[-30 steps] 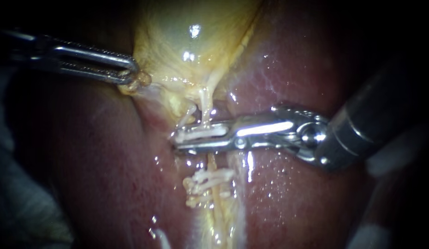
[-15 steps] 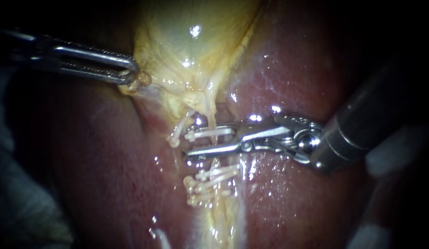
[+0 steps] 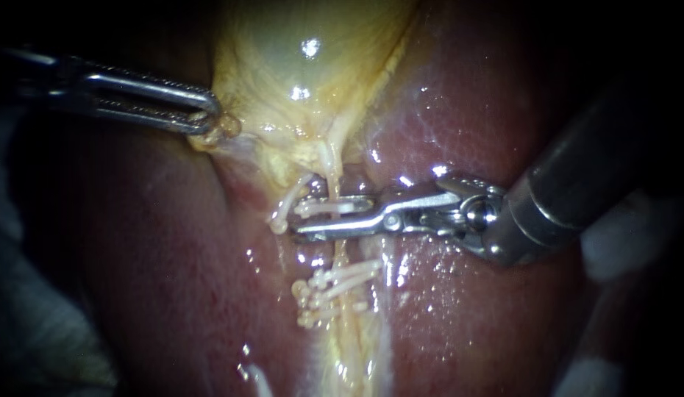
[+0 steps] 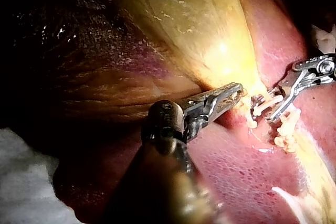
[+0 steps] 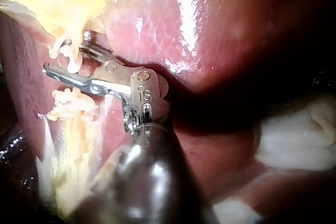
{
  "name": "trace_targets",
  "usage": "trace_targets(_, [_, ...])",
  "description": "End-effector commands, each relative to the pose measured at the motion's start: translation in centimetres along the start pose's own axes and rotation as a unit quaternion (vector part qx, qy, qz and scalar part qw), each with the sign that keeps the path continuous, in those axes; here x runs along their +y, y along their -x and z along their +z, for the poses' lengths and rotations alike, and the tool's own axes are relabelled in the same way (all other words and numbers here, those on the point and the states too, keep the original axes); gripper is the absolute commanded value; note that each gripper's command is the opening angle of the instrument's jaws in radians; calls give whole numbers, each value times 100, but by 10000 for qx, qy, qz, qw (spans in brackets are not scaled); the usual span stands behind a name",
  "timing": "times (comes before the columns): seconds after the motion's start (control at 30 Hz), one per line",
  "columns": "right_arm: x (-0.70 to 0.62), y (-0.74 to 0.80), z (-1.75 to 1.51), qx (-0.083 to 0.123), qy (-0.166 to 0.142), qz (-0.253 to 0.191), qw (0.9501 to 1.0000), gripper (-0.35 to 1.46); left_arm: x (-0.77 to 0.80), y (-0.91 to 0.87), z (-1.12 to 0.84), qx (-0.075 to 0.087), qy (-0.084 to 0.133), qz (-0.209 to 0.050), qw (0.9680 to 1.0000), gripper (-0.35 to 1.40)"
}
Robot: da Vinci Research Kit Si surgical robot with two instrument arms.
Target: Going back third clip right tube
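Note:
The pale yellow gallbladder (image 3: 298,66) lies on the dark red liver (image 3: 467,117). My left instrument (image 3: 209,121) comes in from the left, its jaws shut on the gallbladder's lower left edge; in the left wrist view these jaws (image 4: 233,94) pinch the same fold. My right instrument (image 3: 312,219) lies across the thin right tube (image 3: 331,173). Its jaws stand open with a narrow gap, and a white clip (image 3: 335,208) on the tube lies between them. In the right wrist view the same jaws (image 5: 65,53) straddle this clip (image 5: 69,60).
A slanted white clip (image 3: 285,211) sits on a tube just left of the jaws. A cluster of white clips (image 3: 335,287) crosses the yellow strand lower down. White gauze (image 3: 629,235) lies behind the right shaft, and more gauze (image 3: 33,331) at the lower left.
My right instrument's jaws, pressed together on the white clip a second ago, have parted and slid slightly back to the right. The clip stays on the tube. My left instrument has not moved.

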Motion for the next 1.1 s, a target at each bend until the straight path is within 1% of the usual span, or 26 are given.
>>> trace_targets(0.03, [0, -1, 0, 0, -3, 10, 10000, 43, 0, 0, 0, 0, -1, 1, 10000, -35])
trace_targets(0.13, [0, 0, 0, -1, -4, 39, 10000, 43, 0, 0, 0, 0, -1, 1, 10000, -35])
trace_targets(0.2, [-2, 1, -3, -17, -21, -375, 9993, 43, 0, 0, 0, 0, -1, 1, 10000, -35])
trace_targets(0.27, [-6, 3, -8, -21, -26, -937, 9956, 42, 0, 0, 0, 0, -1, 0, 10000, -35])
trace_targets(0.3, [-7, 4, -11, -15, 5, -1203, 9927, 42, 0, 1, 0, 0, -1, 1, 10000, -35])
trace_targets(0.37, [-12, 7, -19, -53, 111, -1822, 9832, 43, 0, 1, -1, -2, 2, 2, 10000, -35])
trace_targets(0.43, [-17, 10, -27, -165, 323, -2148, 9760, 43, 0, 1, -3, -4, 5, 3, 10000, -35])
trace_targets(0.53, [-21, 10, -39, -389, 561, -2729, 9596, 45, 0, 1, -4, 2, -4, 3, 10000, -35])
trace_targets(0.57, [-22, 9, -43, -438, 606, -2857, 9554, 46, 0, 1, -4, 2, -3, 3, 10000, -35])
trace_targets(0.63, [-24, 7, -51, -546, 659, -3226, 9427, 47, 0, 1, -4, 2, -3, 3, 10000, -35])
trace_targets(0.67, [-26, 5, -57, -617, 703, -3432, 9346, 48, 0, 1, -4, 2, -3, 3, 10000, -35])
trace_targets(0.7, [-29, 3, -62, -656, 735, -3529, 9305, 49, 0, 1, -4, 2, -3, 3, 10000, -35])
trace_targets(0.73, [-32, 1, -70, -713, 742, -3734, 9220, 49, 0, 1, -4, 1, -3, 3, 10000, -35])
trace_targets(0.8, [-39, -3, -80, -786, 726, -3851, 9167, 50, 0, 1, -4, 1, -2, 3, 10000, -35])
trace_targets(0.83, [-42, -4, -86, -797, 703, -3923, 9137, 50, 0, 1, -4, 1, -2, 3, 10000, -35])
trace_targets(0.87, [-48, -6, -92, -806, 679, -3964, 9120, 50, 0, 1, -4, 1, -2, 3, 10000, -35])
trace_targets(0.9, [-52, -8, -96, -816, 657, -4036, 9089, 50, 0, 1, -4, 1, -2, 3, 10000, -35])
trace_targets(0.93, [-56, -9, -100, -824, 638, -4081, 9070, 50, 0, 1, -4, 1, -2, 3, 10000, -35])
trace_targets(1.07, [-77, -17, -113, -838, 575, -4144, 9044, 50, 0, 1, -4, 1, -2, 3, 10000, -35])
trace_targets(1.1, [-82, -19, -116, -838, 567, -4134, 9049, 50, 0, 1, -4, 1, -2, 4, 10000, -35])
